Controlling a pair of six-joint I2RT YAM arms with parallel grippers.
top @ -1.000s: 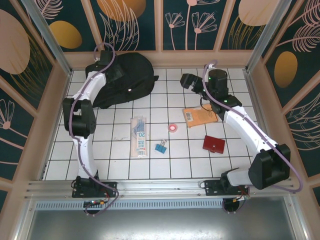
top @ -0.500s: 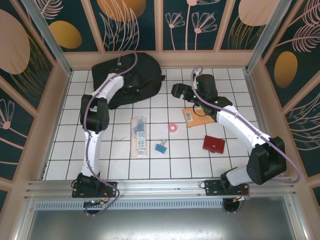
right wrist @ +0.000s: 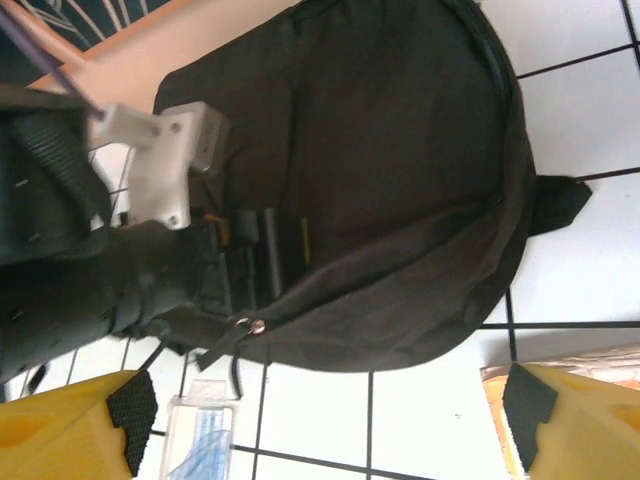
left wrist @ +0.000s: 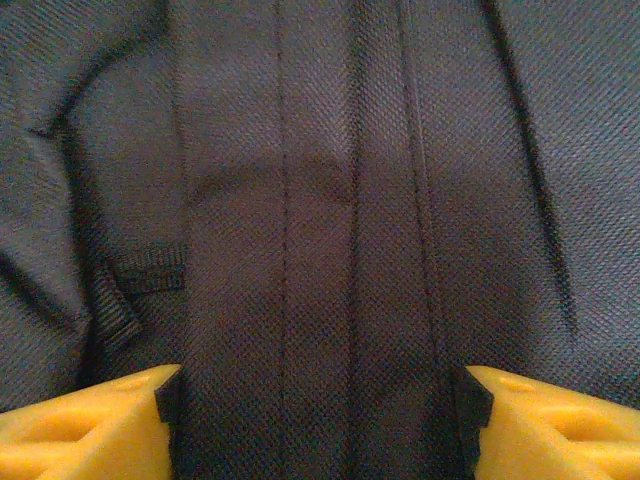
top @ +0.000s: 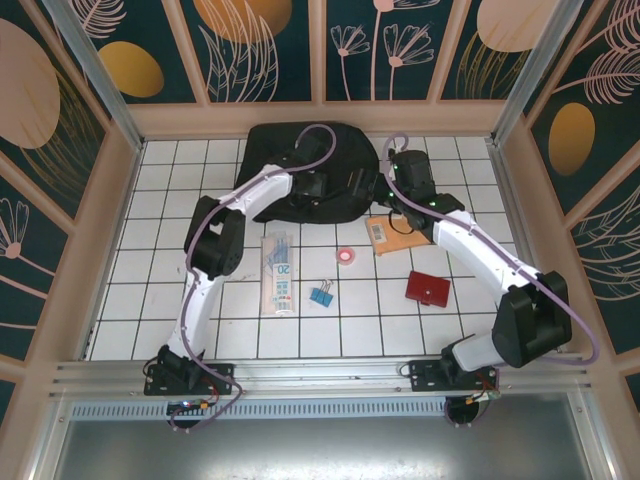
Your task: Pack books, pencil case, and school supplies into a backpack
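The black backpack (top: 300,165) lies at the back middle of the tiled table. My left gripper (top: 335,186) sits on its middle, and its yellow fingers (left wrist: 90,425) stand apart with black fabric (left wrist: 320,250) spanning the whole gap between the pads. My right gripper (top: 372,192) hovers open at the backpack's right edge (right wrist: 400,150), with bare tile between its fingertips (right wrist: 130,410). The orange-brown book (top: 393,233) lies partly under the right arm. In front lie the dark red book (top: 427,288), the pencil case (top: 278,272), a blue binder clip (top: 321,296) and a pink disc (top: 347,256).
A low wooden rim (top: 320,118) and patterned walls (top: 90,60) close in the table on three sides. The metal rail (top: 320,375) with both arm bases runs along the near edge. Open white tiles (top: 150,250) lie to the left of the pencil case.
The left gripper has swept right across the back, and the backpack has slid right with it. The right gripper has come down a little and its jaws have narrowed slightly.
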